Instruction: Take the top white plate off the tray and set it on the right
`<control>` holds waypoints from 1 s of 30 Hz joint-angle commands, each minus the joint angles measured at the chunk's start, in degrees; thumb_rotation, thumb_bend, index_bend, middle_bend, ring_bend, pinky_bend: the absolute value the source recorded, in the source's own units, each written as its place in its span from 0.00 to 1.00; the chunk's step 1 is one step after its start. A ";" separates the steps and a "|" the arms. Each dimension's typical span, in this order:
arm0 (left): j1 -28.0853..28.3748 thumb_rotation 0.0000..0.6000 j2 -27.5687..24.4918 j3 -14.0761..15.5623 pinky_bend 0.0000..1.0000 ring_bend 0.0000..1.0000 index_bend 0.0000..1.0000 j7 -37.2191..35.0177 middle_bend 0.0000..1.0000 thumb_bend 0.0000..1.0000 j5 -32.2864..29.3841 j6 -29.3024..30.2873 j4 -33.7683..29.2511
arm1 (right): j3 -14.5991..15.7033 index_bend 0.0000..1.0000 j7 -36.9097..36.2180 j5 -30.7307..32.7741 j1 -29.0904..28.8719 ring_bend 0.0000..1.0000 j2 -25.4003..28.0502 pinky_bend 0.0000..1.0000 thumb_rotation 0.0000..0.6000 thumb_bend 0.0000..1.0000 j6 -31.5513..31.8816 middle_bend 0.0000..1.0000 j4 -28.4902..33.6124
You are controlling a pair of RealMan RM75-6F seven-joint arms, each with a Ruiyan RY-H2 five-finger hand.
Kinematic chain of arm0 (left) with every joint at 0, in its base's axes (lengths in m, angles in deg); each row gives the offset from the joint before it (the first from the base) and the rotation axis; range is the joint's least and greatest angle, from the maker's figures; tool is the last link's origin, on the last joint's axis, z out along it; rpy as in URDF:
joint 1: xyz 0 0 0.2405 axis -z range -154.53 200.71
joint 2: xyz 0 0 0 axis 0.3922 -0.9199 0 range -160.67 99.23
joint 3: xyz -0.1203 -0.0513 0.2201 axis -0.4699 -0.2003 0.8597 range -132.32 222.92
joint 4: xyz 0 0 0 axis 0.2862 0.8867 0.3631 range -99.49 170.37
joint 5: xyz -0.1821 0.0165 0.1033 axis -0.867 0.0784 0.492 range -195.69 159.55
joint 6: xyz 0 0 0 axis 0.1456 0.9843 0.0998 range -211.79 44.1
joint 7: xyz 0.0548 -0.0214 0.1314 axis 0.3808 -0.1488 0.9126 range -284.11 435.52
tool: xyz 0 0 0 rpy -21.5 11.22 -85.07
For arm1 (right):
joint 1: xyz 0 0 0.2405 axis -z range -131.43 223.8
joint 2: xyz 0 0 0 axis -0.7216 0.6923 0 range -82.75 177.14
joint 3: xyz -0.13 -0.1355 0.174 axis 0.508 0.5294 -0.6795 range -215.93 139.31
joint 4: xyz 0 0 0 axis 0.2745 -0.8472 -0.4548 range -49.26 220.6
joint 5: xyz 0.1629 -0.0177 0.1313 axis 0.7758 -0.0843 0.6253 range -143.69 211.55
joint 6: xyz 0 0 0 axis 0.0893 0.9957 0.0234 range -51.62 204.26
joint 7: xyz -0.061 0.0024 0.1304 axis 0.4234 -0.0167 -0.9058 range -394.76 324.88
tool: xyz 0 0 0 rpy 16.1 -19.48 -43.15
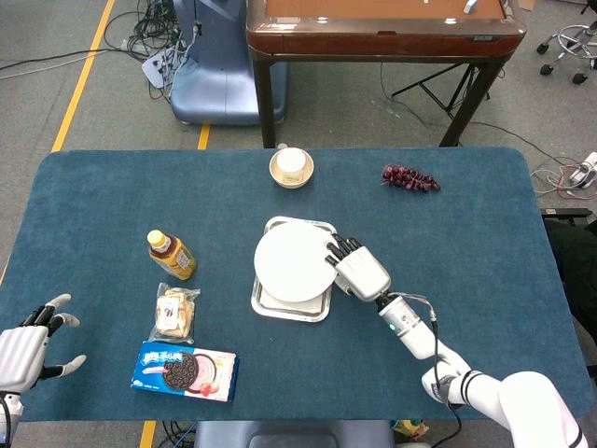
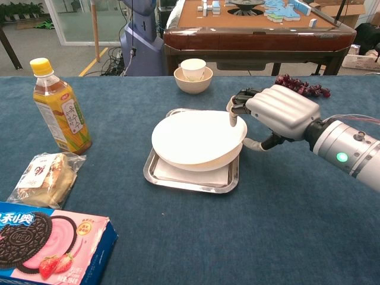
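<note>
right hand (image 2: 270, 111) pinching white plate (image 2: 196, 139)

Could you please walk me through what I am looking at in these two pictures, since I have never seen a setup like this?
This is a robot with two arms ending in mechanical hands, working at a blue table. One picture looks down from its head, the other looks forward from its chest.

In the middle sits a metal tray with a white plate on it. The right hand grips the right rim of the white plate, fingers over the edge and thumb beneath, and that side looks tilted up off the tray. The left hand rests open near the table's left corner, holding nothing.

Also on the table: a tea bottle, a wrapped snack, a cookie box, a bowl with a cup inside, and a bunch of grapes.
</note>
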 commanded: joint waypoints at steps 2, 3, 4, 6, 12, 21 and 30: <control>-0.01 1.00 -0.03 -0.01 0.39 0.19 0.41 -0.05 0.17 0.10 -0.01 0.01 -0.03 | 0.00 0.41 0.31 0.09 -0.05 0.14 -0.16 0.30 1.00 0.45 0.01 0.24 -0.12; -0.02 1.00 -0.04 -0.01 0.39 0.19 0.41 -0.06 0.17 0.10 -0.02 0.01 -0.04 | -0.01 0.42 0.46 0.13 -0.07 0.14 -0.24 0.31 1.00 0.45 -0.01 0.24 -0.17; -0.02 1.00 -0.06 -0.02 0.39 0.19 0.41 -0.09 0.17 0.10 -0.04 0.01 -0.06 | -0.02 0.42 0.69 0.19 -0.08 0.14 -0.34 0.31 1.00 0.45 -0.01 0.24 -0.24; -0.03 1.00 -0.11 -0.03 0.39 0.19 0.41 -0.14 0.17 0.10 -0.05 0.02 -0.10 | -0.06 0.43 1.05 0.28 -0.11 0.14 -0.56 0.30 1.00 0.46 0.01 0.24 -0.44; -0.06 1.00 -0.19 -0.04 0.39 0.19 0.41 -0.33 0.17 0.10 -0.10 0.03 -0.14 | -0.10 0.43 1.08 0.36 -0.27 0.14 -1.27 0.30 1.00 0.47 0.25 0.24 -1.06; -0.05 1.00 -0.25 -0.05 0.39 0.19 0.41 -0.29 0.17 0.10 -0.33 -0.16 -0.14 | 0.69 0.44 -0.60 -0.75 -0.96 0.14 -1.52 0.30 1.00 0.47 0.61 0.24 -2.09; -0.07 1.00 -0.29 -0.04 0.39 0.19 0.41 -0.07 0.17 0.10 -0.48 -0.23 -0.25 | 1.97 0.49 -2.74 -2.36 -1.69 0.14 -1.28 0.30 1.00 0.47 1.01 0.24 -3.09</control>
